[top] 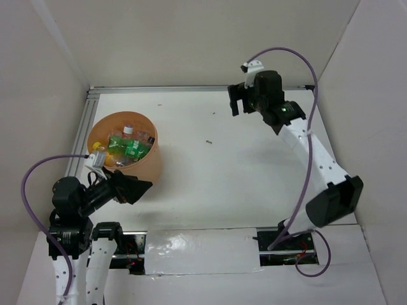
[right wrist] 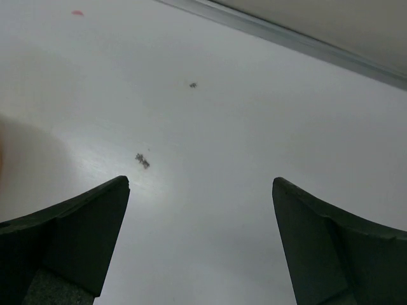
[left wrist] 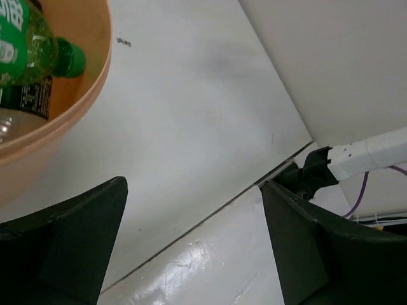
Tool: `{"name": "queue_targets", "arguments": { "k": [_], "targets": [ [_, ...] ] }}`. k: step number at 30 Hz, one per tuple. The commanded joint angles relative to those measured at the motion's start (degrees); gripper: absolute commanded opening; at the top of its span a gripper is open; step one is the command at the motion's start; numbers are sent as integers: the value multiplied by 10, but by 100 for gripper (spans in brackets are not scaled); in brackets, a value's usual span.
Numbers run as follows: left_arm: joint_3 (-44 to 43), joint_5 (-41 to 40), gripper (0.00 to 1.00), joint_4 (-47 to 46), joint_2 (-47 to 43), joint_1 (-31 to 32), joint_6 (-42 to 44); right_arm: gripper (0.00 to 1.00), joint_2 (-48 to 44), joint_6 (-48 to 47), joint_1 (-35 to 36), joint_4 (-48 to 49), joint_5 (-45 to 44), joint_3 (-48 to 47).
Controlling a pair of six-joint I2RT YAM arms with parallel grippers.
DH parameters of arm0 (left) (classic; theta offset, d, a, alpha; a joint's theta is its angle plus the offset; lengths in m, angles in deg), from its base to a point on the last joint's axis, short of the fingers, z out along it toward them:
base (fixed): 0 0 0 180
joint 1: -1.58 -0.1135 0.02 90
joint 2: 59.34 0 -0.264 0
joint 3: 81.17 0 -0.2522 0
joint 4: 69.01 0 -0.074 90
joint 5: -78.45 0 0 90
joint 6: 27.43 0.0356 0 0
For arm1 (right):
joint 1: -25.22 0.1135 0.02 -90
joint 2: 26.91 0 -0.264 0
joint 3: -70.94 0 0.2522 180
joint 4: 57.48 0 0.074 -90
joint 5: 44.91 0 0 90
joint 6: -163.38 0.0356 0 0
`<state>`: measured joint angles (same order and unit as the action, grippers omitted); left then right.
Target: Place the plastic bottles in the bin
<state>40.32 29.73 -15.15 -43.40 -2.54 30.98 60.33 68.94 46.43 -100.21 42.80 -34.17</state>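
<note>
The bin (top: 147,166) is a round orange bucket standing at the left of the table. Inside it lie several plastic bottles, among them a green one (top: 131,147) and a clear one with a white cap (top: 129,131). The left wrist view catches the bin's rim (left wrist: 95,79), the green bottle (left wrist: 35,44) and a dark-labelled bottle (left wrist: 28,98) under it. My left gripper (top: 144,189) hangs open just in front of the bin, with only table between its fingers (left wrist: 82,235). At the back right, my right gripper (top: 239,101) is open and empty above bare table (right wrist: 203,127).
A metal rail (top: 203,89) runs along the table's far edge, and beige walls close in the back and both sides. A shiny taped plate (top: 197,251) lies between the arm bases. Small dark specks (top: 208,142) mark the table's middle.
</note>
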Motion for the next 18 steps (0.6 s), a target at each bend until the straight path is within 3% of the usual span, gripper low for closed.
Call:
{"name": "queue_targets", "arguments": {
  "k": [1, 8, 18],
  "targets": [
    [1, 37, 100, -130, 27, -4, -37, 100, -121, 1, -33, 10, -59, 110],
    [5, 23, 100, -199, 87, -4, -55, 100, -229, 15, -92, 10, -40, 251],
    [-62, -17, 100, -226, 181, 16, -21, 100, -278, 37, -129, 26, 14, 340]
  ]
}}
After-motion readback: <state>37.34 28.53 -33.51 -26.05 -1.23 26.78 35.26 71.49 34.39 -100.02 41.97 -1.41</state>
